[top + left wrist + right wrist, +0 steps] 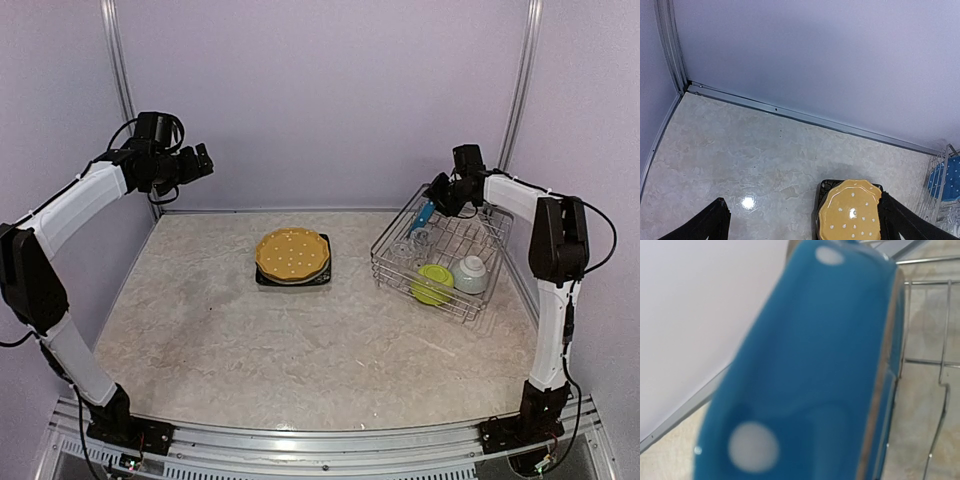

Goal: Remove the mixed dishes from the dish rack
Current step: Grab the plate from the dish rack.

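Right wrist view is filled by the blue white-dotted plate (810, 365), seemingly grasped by the jaws of the right gripper (441, 197) at the far-left corner of the dish rack (392, 226), so it should be lifted straight clear of the wires; the left gripper (203, 160) hangs with jaws released.

We see white dots on the yellow plate (292, 254) and the blue plate (810, 365); the square plate (326, 277) is black, the bowl (433, 284) white.

A pale, stone-look table (200, 330) sits in front of plain light purple walls (320, 100), with a thin metal strip (805, 117) where they meet and shiny metal poles (118, 60) in the back corners.
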`<control>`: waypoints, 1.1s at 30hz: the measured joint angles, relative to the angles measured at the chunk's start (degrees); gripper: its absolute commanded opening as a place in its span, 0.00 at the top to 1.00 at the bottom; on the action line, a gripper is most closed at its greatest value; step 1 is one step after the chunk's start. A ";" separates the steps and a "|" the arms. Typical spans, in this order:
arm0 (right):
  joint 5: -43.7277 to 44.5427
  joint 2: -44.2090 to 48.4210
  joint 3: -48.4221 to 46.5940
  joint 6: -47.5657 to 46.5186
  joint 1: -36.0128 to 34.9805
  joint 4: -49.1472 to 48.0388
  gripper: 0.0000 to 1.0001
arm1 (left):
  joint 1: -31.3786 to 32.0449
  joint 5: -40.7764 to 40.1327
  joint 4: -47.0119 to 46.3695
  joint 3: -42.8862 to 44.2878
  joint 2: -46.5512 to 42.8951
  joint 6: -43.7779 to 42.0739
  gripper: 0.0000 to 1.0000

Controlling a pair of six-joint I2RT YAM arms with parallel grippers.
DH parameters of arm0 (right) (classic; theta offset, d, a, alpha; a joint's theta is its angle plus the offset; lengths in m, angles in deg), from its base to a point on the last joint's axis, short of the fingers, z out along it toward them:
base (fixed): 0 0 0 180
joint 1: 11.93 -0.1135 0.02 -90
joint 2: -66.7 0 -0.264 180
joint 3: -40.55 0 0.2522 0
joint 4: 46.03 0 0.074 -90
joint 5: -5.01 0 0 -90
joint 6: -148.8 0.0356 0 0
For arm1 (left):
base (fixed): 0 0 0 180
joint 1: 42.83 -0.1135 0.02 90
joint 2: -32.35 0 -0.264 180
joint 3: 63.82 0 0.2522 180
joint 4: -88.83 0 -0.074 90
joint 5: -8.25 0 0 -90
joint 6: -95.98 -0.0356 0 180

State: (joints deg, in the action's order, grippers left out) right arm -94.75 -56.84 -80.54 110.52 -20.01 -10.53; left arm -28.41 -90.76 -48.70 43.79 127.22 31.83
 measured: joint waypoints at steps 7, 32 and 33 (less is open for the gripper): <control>0.42 0.04 -0.70 0.13 0.00 1.18 0.62 | 0.00 0.02 -0.02 -0.02 0.00 0.04 0.01; 4.52 -0.37 -13.18 -1.29 -0.66 13.88 0.68 | 0.02 0.00 -1.03 -2.03 0.00 0.07 0.01; 4.55 -0.37 -13.18 -1.29 -0.70 14.12 0.68 | 0.02 0.00 -1.09 -2.03 0.00 0.07 0.01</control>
State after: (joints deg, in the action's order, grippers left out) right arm -90.21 -57.22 -93.72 109.23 -20.71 3.59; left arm -28.39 -90.76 -49.79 41.75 127.22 31.89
